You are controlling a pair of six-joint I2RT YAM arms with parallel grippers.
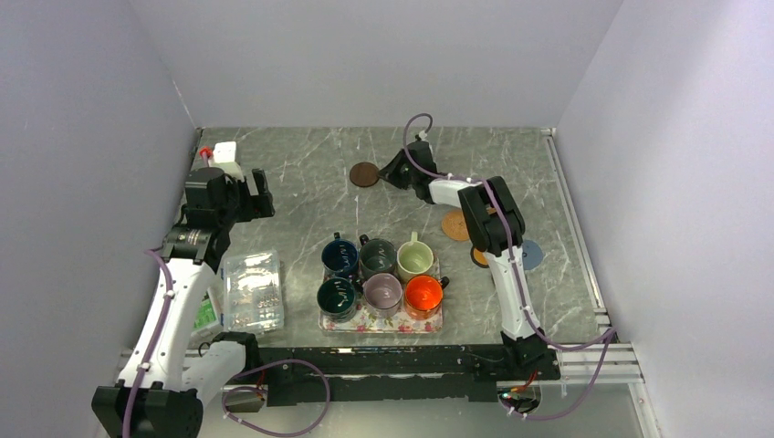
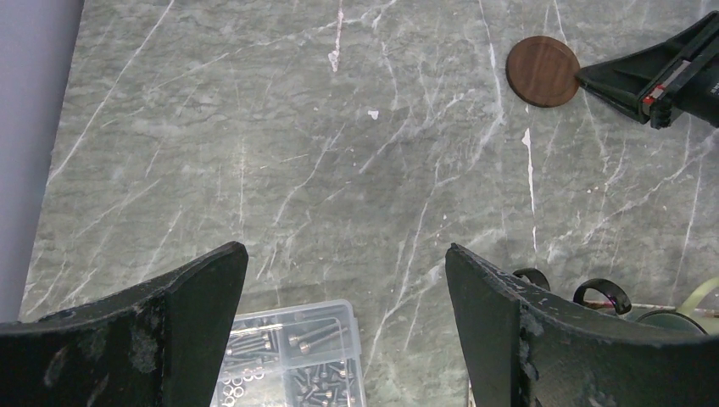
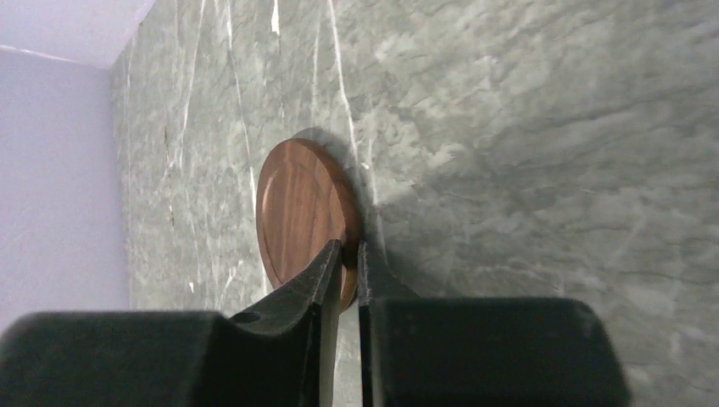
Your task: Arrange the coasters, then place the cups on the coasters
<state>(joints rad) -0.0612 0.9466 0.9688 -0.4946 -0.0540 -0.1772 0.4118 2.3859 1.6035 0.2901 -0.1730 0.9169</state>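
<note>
**Top external view: one coaster at the far side of the bench, cups not yet begun**

Top external and wrist views were read left to right. The left claw (image 2: 346, 254) hangs released, jaws wide and holding nothing, above bare bench (image 1: 301, 173) at the left side; below it lies a clear compartment box (image 1: 251, 290) of screws, no part of the task.

At centre, near the front edge, the floral tray (image 1: 379, 322) carries all six cups (image 1: 377, 259) in two rows of three; none stands on a coaster.

Beyond the tray, at the far side, the dark brown coaster (image 1: 364, 173) lies flat on the bench. The right claw (image 3: 350, 248) reaches to its right edge, jaws nearly together with the rim between the tips; whether they pinch it or have let go cannot be told.

Further right, well apart from that coaster, lie the tan woven coaster (image 1: 454, 224), the orange coaster with black rim (image 1: 478, 256), half hidden by the right arm, and a blue disc (image 1: 531, 254), seemingly another coaster; these three sit close together.

Judgement: the task is at an early stage; at most one coaster has been set out; the rest want spreading, and every cup is left to move.
</note>
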